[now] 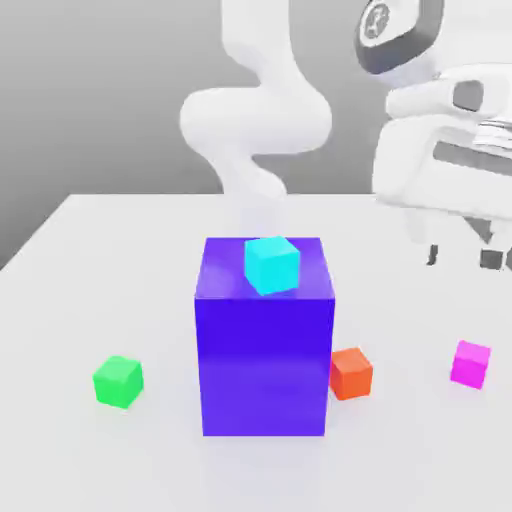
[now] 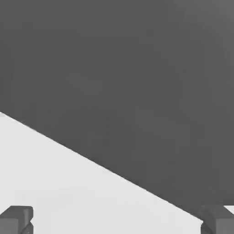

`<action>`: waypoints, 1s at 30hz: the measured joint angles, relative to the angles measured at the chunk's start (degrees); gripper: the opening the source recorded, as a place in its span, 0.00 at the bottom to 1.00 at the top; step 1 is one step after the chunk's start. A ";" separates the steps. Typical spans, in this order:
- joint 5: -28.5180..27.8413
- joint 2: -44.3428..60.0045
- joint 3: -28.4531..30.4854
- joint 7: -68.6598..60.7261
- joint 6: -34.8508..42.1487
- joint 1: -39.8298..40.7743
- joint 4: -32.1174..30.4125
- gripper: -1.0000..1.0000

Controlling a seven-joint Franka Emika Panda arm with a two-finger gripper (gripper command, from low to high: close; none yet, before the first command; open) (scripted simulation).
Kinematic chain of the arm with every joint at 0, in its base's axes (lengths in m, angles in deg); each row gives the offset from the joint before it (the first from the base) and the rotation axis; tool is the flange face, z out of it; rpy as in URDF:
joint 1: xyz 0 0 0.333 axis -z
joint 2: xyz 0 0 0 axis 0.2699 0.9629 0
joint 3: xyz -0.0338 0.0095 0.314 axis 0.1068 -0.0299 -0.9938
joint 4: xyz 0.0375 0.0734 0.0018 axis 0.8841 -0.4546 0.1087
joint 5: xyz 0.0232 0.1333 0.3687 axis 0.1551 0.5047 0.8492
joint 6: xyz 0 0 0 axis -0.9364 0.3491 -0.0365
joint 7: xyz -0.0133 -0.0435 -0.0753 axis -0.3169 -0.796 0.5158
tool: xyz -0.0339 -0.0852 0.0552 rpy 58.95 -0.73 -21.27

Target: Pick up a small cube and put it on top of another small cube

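Now, your gripper (image 1: 462, 256) hangs wide open, empty, above magenta cube (image 1: 471, 363) on table (image 1: 80, 280) at exterior view's right. Risk: off-centre descent nudges cube away; orange-red cube (image 1: 351, 372) sits near.

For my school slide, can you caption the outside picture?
Claw open above pink cube; cyan cube tops blue block.

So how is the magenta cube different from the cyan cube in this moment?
The magenta cube sits directly on the white table, while the cyan cube rests high on top of the large violet-blue block. The magenta cube is at the exterior view's right, below the gripper; the cyan cube is near the middle. They differ in colour. Both look like small plain cubes of similar size.
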 joint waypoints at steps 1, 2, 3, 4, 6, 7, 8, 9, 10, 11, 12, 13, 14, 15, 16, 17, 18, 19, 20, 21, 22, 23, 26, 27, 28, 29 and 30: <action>-0.85 2.03 -0.94 0.27 -0.94 -0.65 -0.69 0.50; -1.57 4.04 -1.77 0.45 -1.89 -1.82 -1.38 0.50; -2.12 5.99 -2.66 0.50 -2.86 -3.14 -2.08 0.50; -2.52 7.87 -3.27 0.47 -3.89 -4.61 -2.80 0.50; -2.57 11.40 -4.32 -0.15 -6.07 -7.07 -4.29 0.50; -2.18 13.04 -5.02 -0.76 -7.23 -7.92 -5.07 0.50; -1.49 14.59 -5.94 -1.58 -8.43 -8.52 -5.87 0.50; -0.56 16.07 -7.21 -2.57 -9.66 -8.92 -6.69 0.50; 0.62 17.48 -8.85 -3.75 -10.90 -9.19 -7.53 0.50; 0.35 18.83 -9.13 -3.69 -11.93 -9.75 -7.76 0.50; -0.76 20.15 -8.55 -2.92 -12.86 -10.55 -7.66 0.50; -2.19 21.46 -7.39 -1.86 -13.72 -11.63 -7.40 0.50; -3.94 22.78 -5.97 -0.55 -14.59 -12.80 -7.05 0.50; -5.80 24.11 -4.37 0.85 -15.43 -14.07 -6.66 0.50; -7.64 25.43 -2.59 2.25 -16.29 -15.49 -6.25 0.50; -9.46 26.75 -0.67 3.63 -17.16 -17.04 -5.84 0.50; -11.32 28.09 1.29 5.05 -18.04 -18.62 -5.43 0.50; -13.14 29.44 3.33 6.44 -18.93 -20.27 -5.01 0.50; -14.49 30.74 5.60 7.46 -19.90 -22.25 -4.65 0.00; -14.49 30.74 5.60 7.46 -19.90 -22.25 -4.65 0.00; -14.50 30.74 5.60 7.48 -19.91 -22.25 -4.65 0.00; -14.53 30.74 5.60 7.51 -19.92 -22.25 -4.65 0.00; -15.51 31.41 6.63 8.29 -20.40 -23.11 -4.44 0.00; -15.04 31.06 6.14 7.93 -20.17 -22.71 -4.55 0.00; -13.90 30.21 4.85 7.06 -19.60 -21.66 -4.81 0.00; -12.36 29.09 3.24 5.88 -18.88 -20.37 -5.15 0.00; -10.61 27.86 1.50 4.54 -18.09 -18.99 -5.53 0.00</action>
